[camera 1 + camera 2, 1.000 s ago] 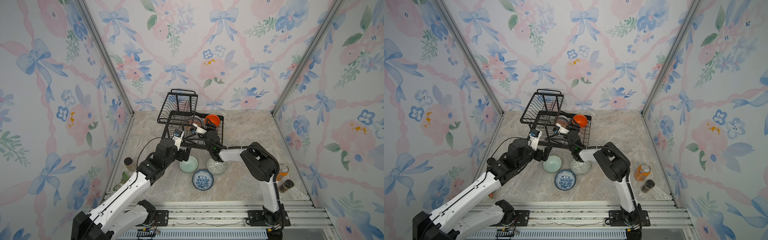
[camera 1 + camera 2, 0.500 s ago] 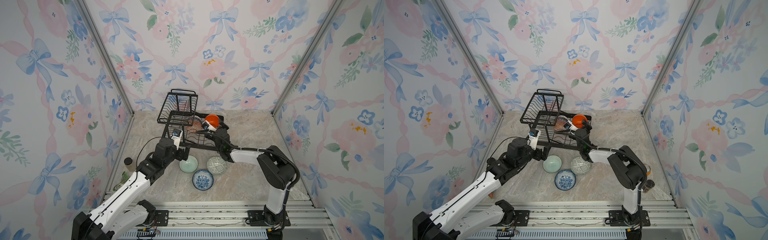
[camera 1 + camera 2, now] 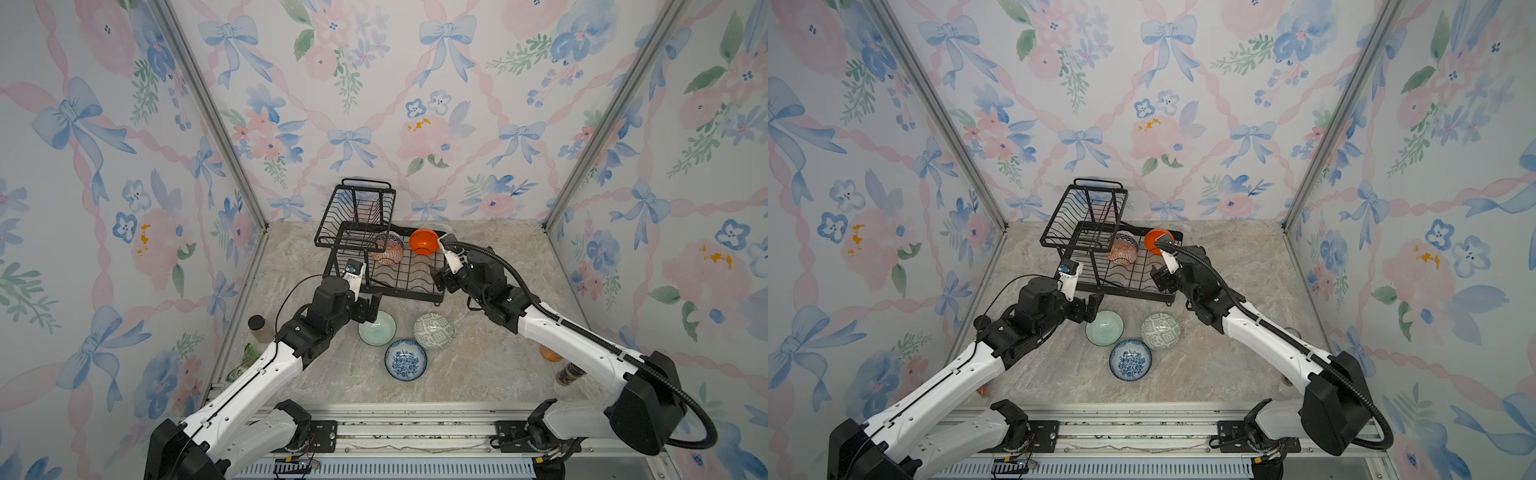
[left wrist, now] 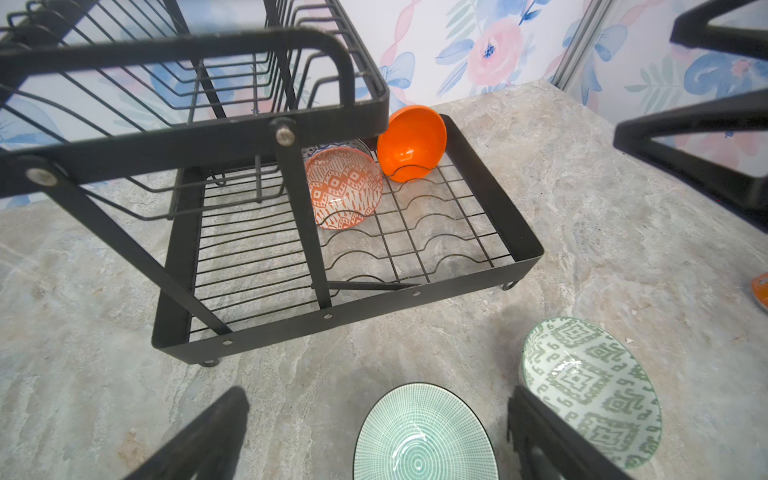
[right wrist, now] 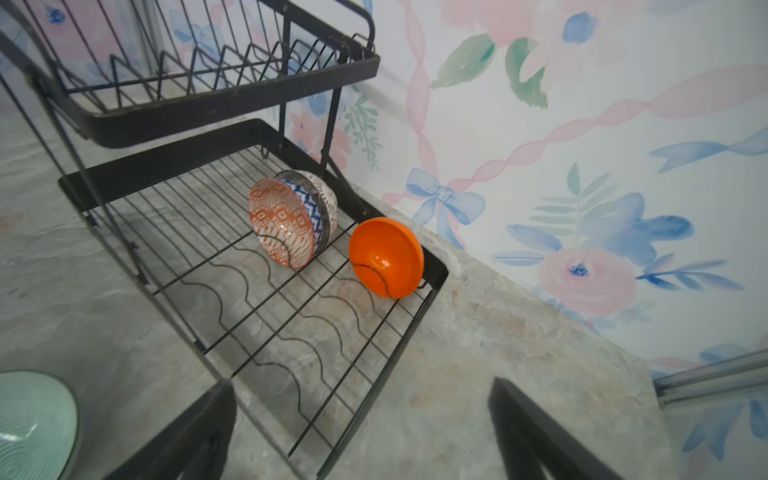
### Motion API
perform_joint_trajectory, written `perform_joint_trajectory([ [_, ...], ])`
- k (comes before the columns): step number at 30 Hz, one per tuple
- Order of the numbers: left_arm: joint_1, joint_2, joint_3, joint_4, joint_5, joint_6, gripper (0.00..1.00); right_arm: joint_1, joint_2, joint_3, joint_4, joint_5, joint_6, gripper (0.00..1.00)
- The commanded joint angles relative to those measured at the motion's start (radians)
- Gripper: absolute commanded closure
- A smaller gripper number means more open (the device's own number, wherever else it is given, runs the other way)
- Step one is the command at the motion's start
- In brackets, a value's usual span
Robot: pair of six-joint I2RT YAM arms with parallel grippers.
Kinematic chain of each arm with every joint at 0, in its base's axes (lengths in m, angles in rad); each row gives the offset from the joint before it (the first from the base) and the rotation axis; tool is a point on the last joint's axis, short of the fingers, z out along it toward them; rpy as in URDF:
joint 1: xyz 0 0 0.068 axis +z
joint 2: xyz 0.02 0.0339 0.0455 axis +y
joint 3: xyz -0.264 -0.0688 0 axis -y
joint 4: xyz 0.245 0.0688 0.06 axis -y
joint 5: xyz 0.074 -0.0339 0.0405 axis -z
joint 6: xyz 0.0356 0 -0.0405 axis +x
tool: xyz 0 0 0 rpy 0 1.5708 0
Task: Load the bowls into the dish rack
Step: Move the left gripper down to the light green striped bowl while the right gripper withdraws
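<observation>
The black dish rack (image 3: 399, 296) stands at the back of the table. On its lower tray the plain orange bowl (image 3: 423, 241) leans in the far right corner. The orange-white patterned bowl (image 5: 282, 220) stands on edge beside it, with a blue-white patterned bowl (image 5: 326, 195) behind. On the table in front lie the mint green bowl (image 3: 377, 329), the green-white geometric bowl (image 3: 434, 331) and the blue-white floral bowl (image 3: 405, 360). My left gripper (image 4: 376, 403) hangs open just above the mint bowl's far edge. My right gripper (image 5: 361, 388) is open and empty over the rack's near right corner.
The rack's raised upper basket (image 3: 357, 216) overhangs the left half of the tray. An orange can (image 3: 549, 353) and a dark jar (image 3: 570, 374) stand at the right behind my right arm. A capped jar (image 3: 258, 328) and a green packet (image 3: 249, 353) sit by the left wall.
My right gripper has let go of the orange bowl in the rack, opened wide and drawn back to the right. The left arm has hardly moved.
</observation>
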Motion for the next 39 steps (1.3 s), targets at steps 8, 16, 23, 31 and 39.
perform_joint_trajectory([
  [8,-0.029,-0.047,-0.122,-0.005,0.044,-0.116,0.02,-0.021,-0.108,-0.009,-0.478,-0.242,0.205,0.03],
  [16,-0.018,-0.054,-0.207,-0.019,0.04,-0.25,0.02,-0.028,-0.114,-0.056,-0.46,-0.283,0.208,0.03],
  [23,0.037,-0.016,-0.252,-0.024,0.083,-0.326,0.02,-0.028,-0.079,-0.053,-0.444,-0.291,0.197,0.03],
  [31,0.074,0.063,-0.291,-0.02,0.031,-0.369,0.02,-0.032,-0.015,-0.034,-0.447,-0.29,0.172,0.03],
  [39,0.102,0.197,-0.273,0.027,0.057,-0.364,0.02,-0.039,0.016,-0.048,-0.424,-0.294,0.171,0.03],
])
